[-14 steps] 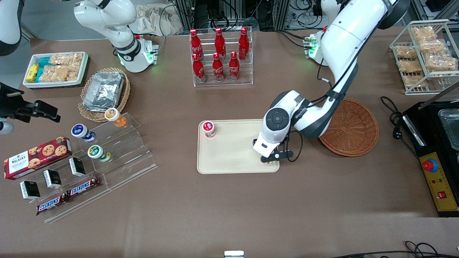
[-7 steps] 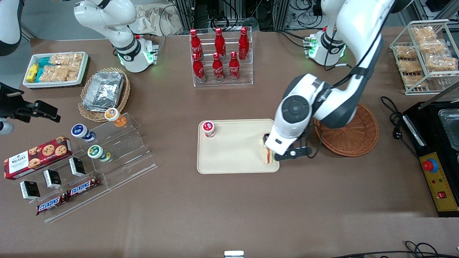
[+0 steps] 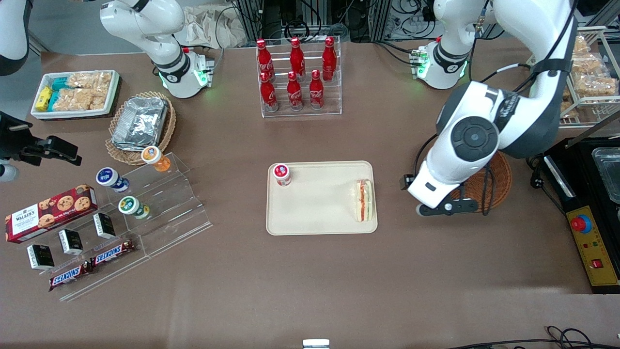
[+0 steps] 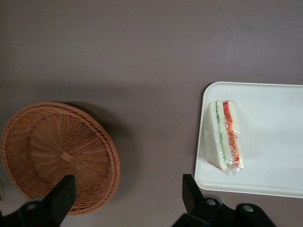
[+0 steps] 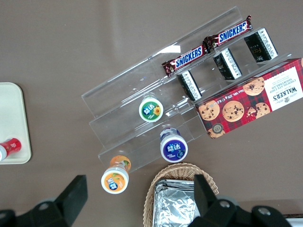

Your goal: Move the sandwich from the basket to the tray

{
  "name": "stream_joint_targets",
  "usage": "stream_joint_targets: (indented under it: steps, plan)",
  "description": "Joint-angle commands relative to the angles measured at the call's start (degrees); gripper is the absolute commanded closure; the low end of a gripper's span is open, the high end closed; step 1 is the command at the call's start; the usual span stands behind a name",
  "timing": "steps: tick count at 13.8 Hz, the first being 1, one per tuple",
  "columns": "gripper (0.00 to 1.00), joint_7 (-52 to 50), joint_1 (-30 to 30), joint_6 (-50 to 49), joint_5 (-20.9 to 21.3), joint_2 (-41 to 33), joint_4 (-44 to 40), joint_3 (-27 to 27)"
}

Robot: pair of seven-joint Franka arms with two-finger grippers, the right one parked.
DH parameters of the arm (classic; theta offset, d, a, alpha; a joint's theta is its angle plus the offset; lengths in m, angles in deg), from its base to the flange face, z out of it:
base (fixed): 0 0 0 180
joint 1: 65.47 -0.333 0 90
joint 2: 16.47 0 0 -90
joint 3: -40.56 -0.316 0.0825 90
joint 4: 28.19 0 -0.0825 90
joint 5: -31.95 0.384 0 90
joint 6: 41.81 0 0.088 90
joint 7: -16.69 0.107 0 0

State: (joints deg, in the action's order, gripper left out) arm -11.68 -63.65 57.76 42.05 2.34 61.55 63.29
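The sandwich (image 3: 364,200) lies lengthwise along the tray (image 3: 315,213) edge nearest the bare basket (image 4: 57,156), the gripper (image 4: 125,201) hovering between them, jaws apart and holding nothing.

Gripper (image 4: 125,201) let go, rose off tray (image 3: 315,223) toward basket (image 4: 61,156); sandwich (image 3: 364,200) left lying.

We count six red cola bottles (image 3: 295,72), two Snickers bars (image 3: 92,264), three small black boxes (image 3: 71,241) and four capped cups (image 3: 131,206) well apart from the gripper (image 3: 411,196). Near it lie one sandwich (image 3: 364,199), one tray (image 3: 315,203) and one reddish wicker basket (image 3: 499,182).
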Motion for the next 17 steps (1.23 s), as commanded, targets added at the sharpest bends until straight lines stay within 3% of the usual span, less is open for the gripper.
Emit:
stream_joint_targets:
  steps: [1, 4, 11, 17]
  plan:
    - [0.0, 8.7, -4.4, -2.7, -0.8, -4.6, 1.0, 0.0]
    - [0.0, 16.1, -4.5, -5.0, -1.8, -8.2, 1.0, -5.1]
    - [0.0, 34.4, -2.9, -8.7, -10.4, -13.9, 0.4, -20.2]
    - [0.0, 33.7, -3.5, -8.9, -10.4, -14.3, -1.5, -20.4]
